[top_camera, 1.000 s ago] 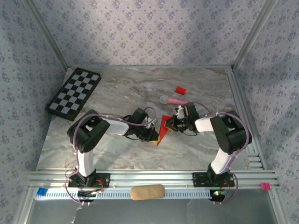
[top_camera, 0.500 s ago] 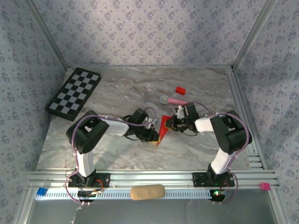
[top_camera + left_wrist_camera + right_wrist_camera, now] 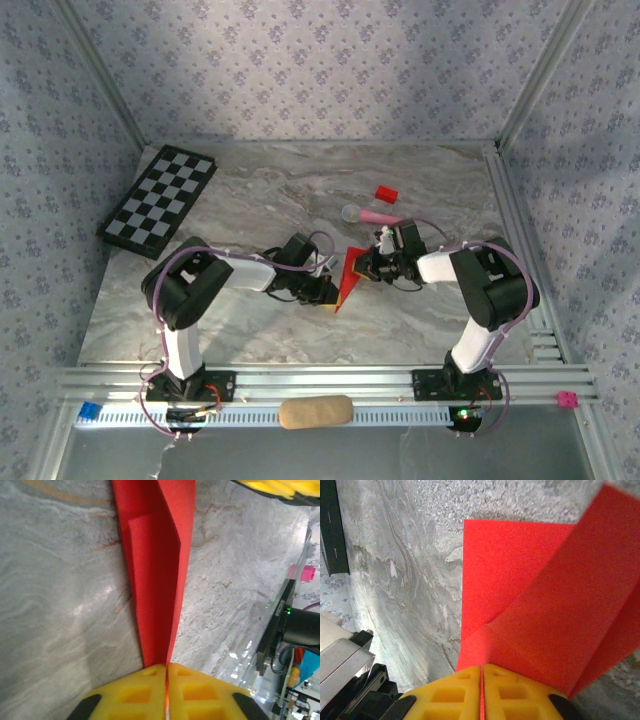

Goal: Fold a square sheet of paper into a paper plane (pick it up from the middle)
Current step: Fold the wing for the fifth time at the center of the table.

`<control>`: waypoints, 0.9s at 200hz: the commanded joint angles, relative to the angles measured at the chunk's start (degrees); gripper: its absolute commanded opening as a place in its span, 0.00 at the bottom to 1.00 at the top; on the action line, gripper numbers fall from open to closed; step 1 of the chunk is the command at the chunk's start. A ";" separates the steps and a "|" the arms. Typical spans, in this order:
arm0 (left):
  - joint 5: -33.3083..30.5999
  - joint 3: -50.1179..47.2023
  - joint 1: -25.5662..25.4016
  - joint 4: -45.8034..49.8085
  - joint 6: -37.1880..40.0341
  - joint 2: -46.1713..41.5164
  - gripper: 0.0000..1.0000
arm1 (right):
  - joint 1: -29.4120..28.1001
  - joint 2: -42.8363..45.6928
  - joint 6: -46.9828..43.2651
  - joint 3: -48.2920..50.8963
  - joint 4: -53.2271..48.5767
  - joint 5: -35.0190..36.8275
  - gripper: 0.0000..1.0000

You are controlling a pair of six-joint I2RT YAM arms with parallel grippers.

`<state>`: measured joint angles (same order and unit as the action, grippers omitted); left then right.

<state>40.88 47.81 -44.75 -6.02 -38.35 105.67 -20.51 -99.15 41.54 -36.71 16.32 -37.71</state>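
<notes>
Two claws pinch the folded red paper (image 3: pixel 348 278) (image 3: pixel 155 570) (image 3: pixel 520 580), the left claw (image 3: pixel 328 290) (image 3: pixel 166 667) at one end and the right claw (image 3: pixel 368 262) (image 3: pixel 481 669) at the other, probably to pull its crease straight.

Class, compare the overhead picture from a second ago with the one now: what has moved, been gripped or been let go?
Nothing visibly changed. The left hand and right hand stay shut on the folded red paper; the checkerboard, pink stick and red block lie as before.
</notes>
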 commanded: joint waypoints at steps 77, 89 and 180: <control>-5.48 -1.40 -0.53 7.25 -1.73 -12.05 0.21 | -0.55 -2.76 0.18 0.38 -4.24 6.94 0.10; -5.28 0.61 -0.54 6.84 -2.16 -12.07 0.16 | -0.53 -2.80 0.28 0.36 -4.27 6.95 0.10; -1.40 13.32 -2.08 6.56 -3.08 0.71 0.05 | -0.98 -3.41 0.65 0.09 -3.75 6.69 0.10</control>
<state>38.26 59.40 -45.91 -0.14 -41.04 103.94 -20.64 -99.15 42.22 -36.82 16.12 -37.28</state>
